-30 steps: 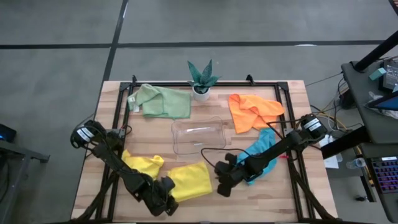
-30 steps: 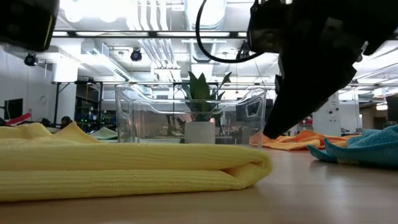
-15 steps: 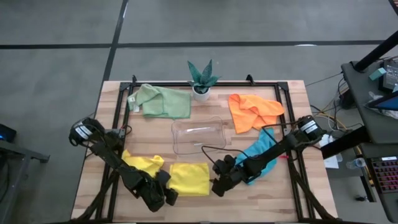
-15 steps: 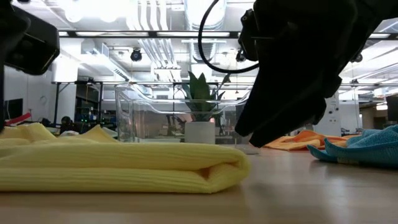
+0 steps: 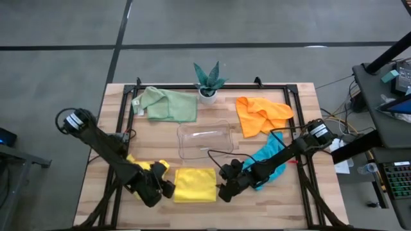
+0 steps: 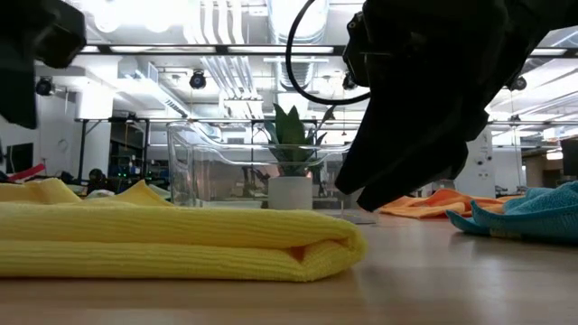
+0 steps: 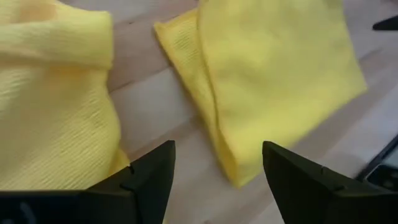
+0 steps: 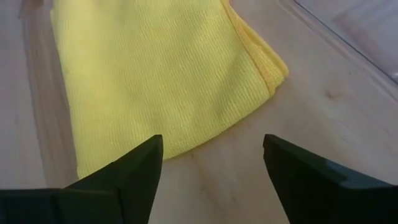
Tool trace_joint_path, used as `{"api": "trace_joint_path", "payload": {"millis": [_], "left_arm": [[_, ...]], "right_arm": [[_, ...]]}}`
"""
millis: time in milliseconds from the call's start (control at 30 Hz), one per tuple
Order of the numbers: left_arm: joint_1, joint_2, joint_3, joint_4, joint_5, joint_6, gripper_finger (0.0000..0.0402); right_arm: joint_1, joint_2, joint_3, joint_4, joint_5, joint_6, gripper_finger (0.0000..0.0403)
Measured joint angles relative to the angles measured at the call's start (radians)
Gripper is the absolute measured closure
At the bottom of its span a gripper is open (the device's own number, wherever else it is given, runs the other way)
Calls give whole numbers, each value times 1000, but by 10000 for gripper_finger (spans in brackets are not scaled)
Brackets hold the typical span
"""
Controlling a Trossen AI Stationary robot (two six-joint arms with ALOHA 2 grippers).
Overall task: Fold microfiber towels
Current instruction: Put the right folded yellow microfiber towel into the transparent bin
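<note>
Presently, 1 folded yellow microfiber towel (image 5: 194, 185), a flat rectangle, lies just in front of the clear plastic tray (image 5: 205, 140). 1 crumpled yellow microfiber towel (image 5: 145, 169) sits left of the tray's front corner. 1 teal-blue microfiber towel (image 5: 272, 153) lies bunched right of the tray, 1 orange microfiber towel (image 5: 260, 114) behind that, 1 pale green microfiber towel (image 5: 166, 104) behind the tray to its left. 1 small green potted plant (image 5: 208, 82) stands behind the tray. The left gripper (image 5: 168, 189) sits at the folded towel's left edge, fingers spread, empty. The right gripper (image 5: 222, 191) sits at its right edge, fingers likewise apart, empty.
</note>
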Motion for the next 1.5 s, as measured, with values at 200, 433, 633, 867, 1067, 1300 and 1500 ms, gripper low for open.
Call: {"api": "trace_joint_path", "payload": {"millis": [200, 433, 633, 867, 1067, 1300, 1500], "left_arm": [[41, 59, -43, 160, -24, 20, 176], [92, 112, -41, 212, -19, 66, 176], [116, 148, -40, 222, 1, 99, 176], [118, 194, -40, 247, 1, 112, 176], [121, 203, -39, 288, -47, 151, 178], [129, 218, -40, 389, -75, 242, 236], [130, 244, -38, 393, -77, 267, 320]], "right_arm": [[0, 0, -27, 37, 0, 2, 138], [0, 0, -87, 159, -8, 43, 140], [0, 0, -108, 175, -8, 71, 146], [5, 0, -113, 185, -8, 97, 149], [5, 0, -114, 186, -27, 117, 149], [7, 0, -113, 212, -27, 118, 150], [7, 0, -113, 193, -37, 113, 151]]}}
